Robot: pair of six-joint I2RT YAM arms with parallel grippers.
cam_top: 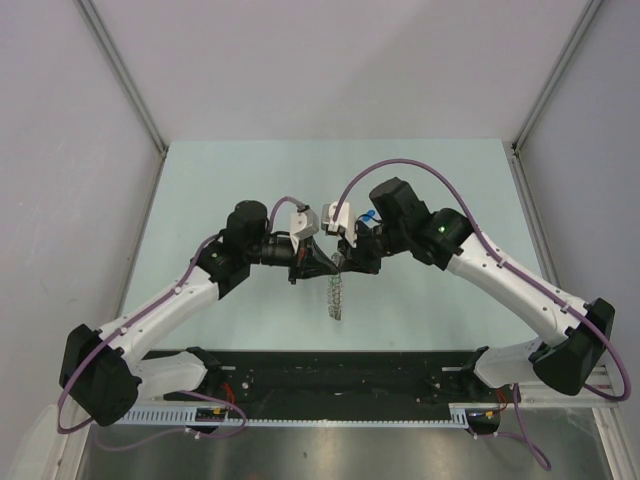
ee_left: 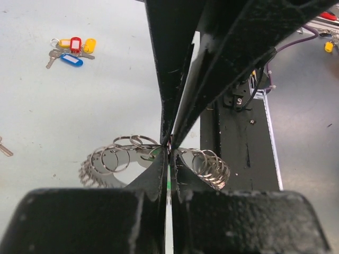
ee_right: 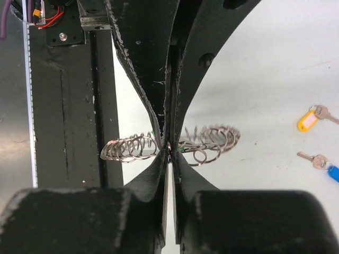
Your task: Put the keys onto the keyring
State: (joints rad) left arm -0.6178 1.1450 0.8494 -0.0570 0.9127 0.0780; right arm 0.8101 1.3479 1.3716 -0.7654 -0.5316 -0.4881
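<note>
My two grippers meet tip to tip above the middle of the table. From the meeting point hangs the keyring (cam_top: 338, 295), a wire loop strung with many small silver rings. The left gripper (ee_left: 170, 151) is shut, pinching the keyring (ee_left: 114, 159) where its rings fan out to both sides. The right gripper (ee_right: 169, 150) pinches the same spot on the keyring (ee_right: 127, 147) from the opposite side, with only a thin slit between its fingers. A sliver of green shows at the pinch. Loose keys lie on the table: a tagged bunch (ee_left: 71, 50), a yellow-tagged key (ee_right: 310, 119) and a blue-tagged one (ee_right: 323, 164).
A black rail (cam_top: 340, 380) with cables runs along the table's near edge below the arms. The blue-tagged key (ee_left: 4, 148) lies at the left edge of the left wrist view. White walls close in the pale green table (cam_top: 200, 180) on three sides.
</note>
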